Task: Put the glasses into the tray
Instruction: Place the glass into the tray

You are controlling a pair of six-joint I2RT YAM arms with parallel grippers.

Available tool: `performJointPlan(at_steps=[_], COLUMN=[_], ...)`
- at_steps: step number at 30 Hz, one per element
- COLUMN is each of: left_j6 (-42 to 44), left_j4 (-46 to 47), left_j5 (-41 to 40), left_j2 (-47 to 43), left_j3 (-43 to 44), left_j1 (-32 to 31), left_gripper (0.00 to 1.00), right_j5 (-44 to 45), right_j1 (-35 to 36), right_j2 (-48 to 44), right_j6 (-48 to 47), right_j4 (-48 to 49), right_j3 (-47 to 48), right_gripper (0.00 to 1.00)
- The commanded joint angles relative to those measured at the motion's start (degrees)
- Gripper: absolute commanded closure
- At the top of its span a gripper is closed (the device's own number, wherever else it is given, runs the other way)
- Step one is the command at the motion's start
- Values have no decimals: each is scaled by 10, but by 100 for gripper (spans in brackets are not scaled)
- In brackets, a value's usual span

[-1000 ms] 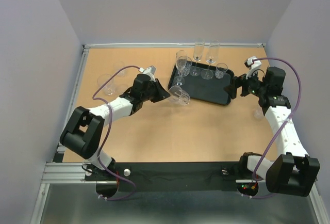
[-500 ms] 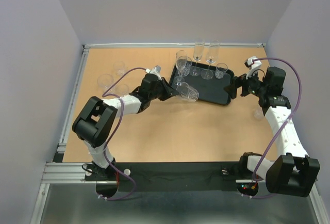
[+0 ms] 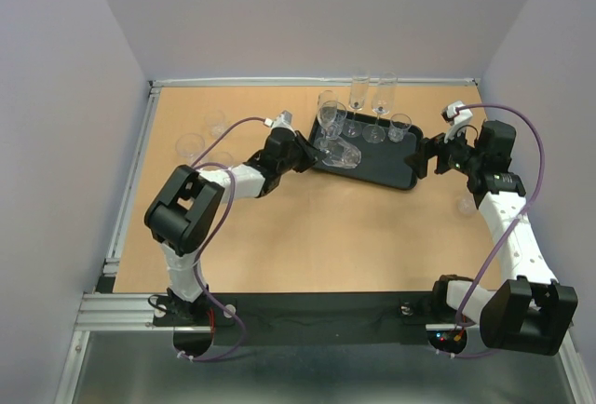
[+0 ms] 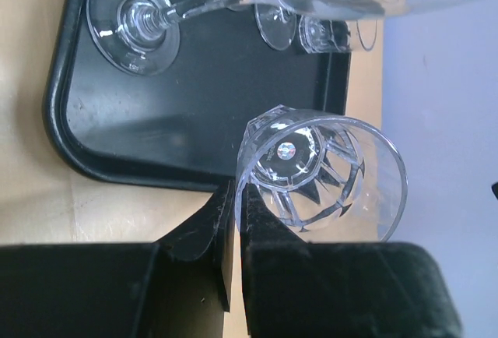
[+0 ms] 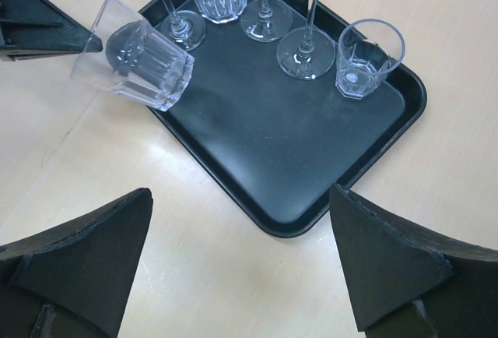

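The black tray (image 3: pixel 382 167) lies at the back right of the table. Several clear glasses stand on it: a wine glass (image 3: pixel 331 117), a tumbler (image 3: pixel 352 127), two flutes and a small tumbler (image 3: pixel 399 127). My left gripper (image 3: pixel 309 155) is shut on the rim of a faceted tumbler (image 3: pixel 341 154), held tilted just above the tray's left part. In the left wrist view the fingers (image 4: pixel 257 221) pinch its wall (image 4: pixel 319 174). My right gripper (image 3: pixel 424 157) is open and empty by the tray's right corner (image 5: pixel 311 143). The held tumbler (image 5: pixel 140 58) also shows in the right wrist view.
Two flutes (image 3: pixel 358 90) (image 3: pixel 384 90) stand on the tray. Two glasses (image 3: pixel 191 146) (image 3: pixel 216 123) (image 3: pixel 221 160) stand at the far left. One glass (image 3: pixel 466 204) stands beside the right arm. Grey walls enclose the table.
My left gripper has moved right and away with the tumbler, from the table in front of the tray's left corner to over the tray. The right arm has not moved.
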Motion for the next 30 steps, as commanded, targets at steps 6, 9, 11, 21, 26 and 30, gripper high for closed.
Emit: performJointPlan(at_steps=[6,9,11,21,26,30], left_j6=[1,7,11,29,34,35], left_j4=[13,1,-5,-36,-44,-48], left_j5=[-35,-43,-49,-70,-72,-75], left_j2=[29,34,38,58,68,73], left_j3=[63,72,79,108,115,119], left_j1=[-10,-13,-14,-18,-19,-19], left_gripper=[100,99,97,87,87,84], right_j5=[-3,-3,-3,-2,0,0], right_j1=[-4,-4,-4,-4,-4,-4], right_j2=[-12,-13,-13,-14,-15,-15], right_j6=[5,4,5,4,4,5], right_j4=[29,28,28,28,28,28], right_j3=[5,5,5,5,6,6], right_gripper=[0,0,0,0,0,0])
